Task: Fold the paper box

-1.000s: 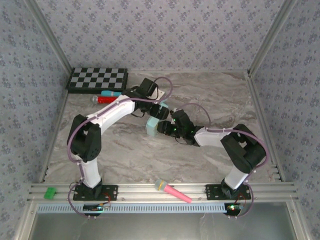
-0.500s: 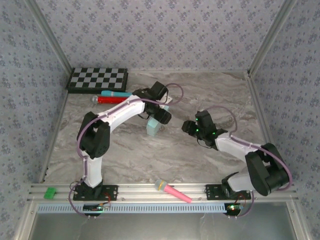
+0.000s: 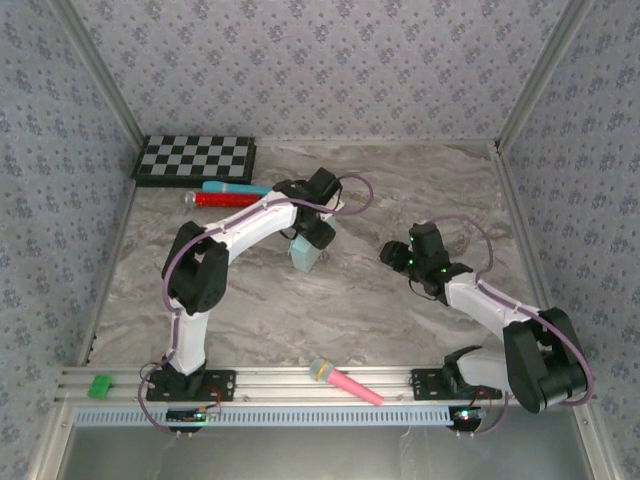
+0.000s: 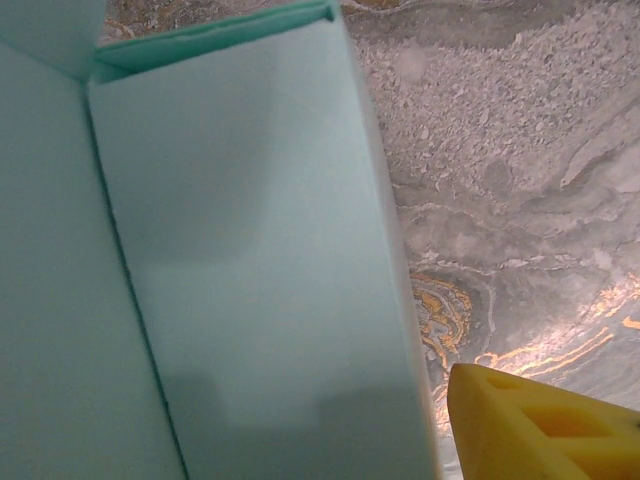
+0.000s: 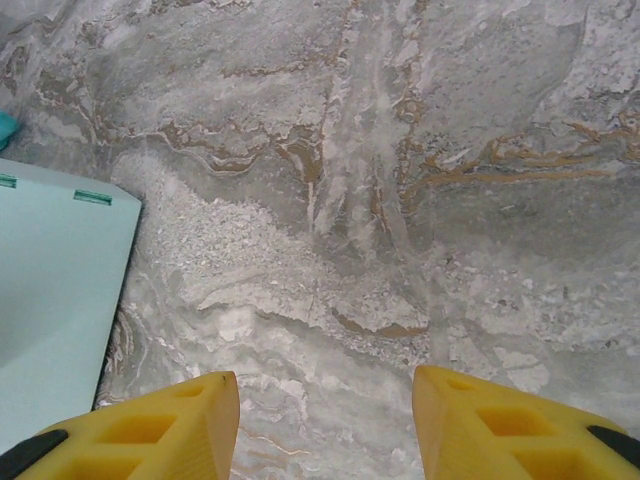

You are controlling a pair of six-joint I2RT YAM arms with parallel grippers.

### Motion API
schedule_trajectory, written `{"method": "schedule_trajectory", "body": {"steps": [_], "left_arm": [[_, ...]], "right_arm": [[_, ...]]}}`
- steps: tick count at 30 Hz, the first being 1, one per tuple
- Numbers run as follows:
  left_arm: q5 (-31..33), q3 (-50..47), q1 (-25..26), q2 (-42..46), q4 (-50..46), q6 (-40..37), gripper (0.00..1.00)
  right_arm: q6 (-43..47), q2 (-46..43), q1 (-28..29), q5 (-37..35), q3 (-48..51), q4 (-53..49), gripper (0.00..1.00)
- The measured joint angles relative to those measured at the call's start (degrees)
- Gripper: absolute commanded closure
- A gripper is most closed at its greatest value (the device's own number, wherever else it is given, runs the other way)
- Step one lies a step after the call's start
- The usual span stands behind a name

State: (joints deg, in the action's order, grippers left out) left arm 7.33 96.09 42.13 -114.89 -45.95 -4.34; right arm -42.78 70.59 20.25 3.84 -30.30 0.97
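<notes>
from the overhead view i count one paper box, pale aqua, standing near the middle of the marbled table. there are two arms and two grippers. the left gripper sits right over the box's far end and covers part of it. the right gripper is off to the box's right, apart from it.

at the back left i count one checkerboard, lying flat in the corner. in front of it are two pen-like sticks, one teal stick and one red stick, close together (i can't tell if they touch). one pink toy microphone with a yellow-green head lies across the front rail. one small green block sits at the rail's left end.

on the right wrist camera both yellow fingers stand wide apart, with bare marble between them and nothing held. the box is cut off by the left edge there, with two small slits along its top.

on the left wrist camera the box shows two aqua panels meeting at a fold. i see one yellow finger just beside its right edge, and contact is unclear. with its partner cut off, i cannot tell how the left jaws stand.
</notes>
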Motion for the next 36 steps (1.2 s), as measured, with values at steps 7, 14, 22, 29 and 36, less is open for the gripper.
{"method": "schedule_trajectory", "body": {"steps": [7, 14, 22, 29, 36], "left_arm": [[-0.04, 0.0, 0.0, 0.0, 0.04, -4.59, 0.51], [-3.08, -0.02, -0.28, 0.0, 0.92, -13.03, 0.49], [-12.57, -4.59, -2.01, 2.97, 3.91, -29.14, 0.49], [-21.22, -4.76, -3.91, 3.17, 2.45, -44.3, 0.49], [-23.87, -4.63, -4.81, 3.17, 1.42, -50.07, 0.31]], "right_arm": [[0.0, -0.22, -0.22, 0.0, 0.17, -0.26, 0.49], [0.0, -1.25, -0.7, 0.02, 0.39, -0.83, 0.48], [-0.02, -2.73, -0.85, 0.0, 0.57, -1.79, 0.48], [-0.07, -3.32, -0.9, -0.02, 1.03, -2.16, 0.48], [-0.07, -3.5, -0.9, -0.02, 1.2, -2.25, 0.47]]}}
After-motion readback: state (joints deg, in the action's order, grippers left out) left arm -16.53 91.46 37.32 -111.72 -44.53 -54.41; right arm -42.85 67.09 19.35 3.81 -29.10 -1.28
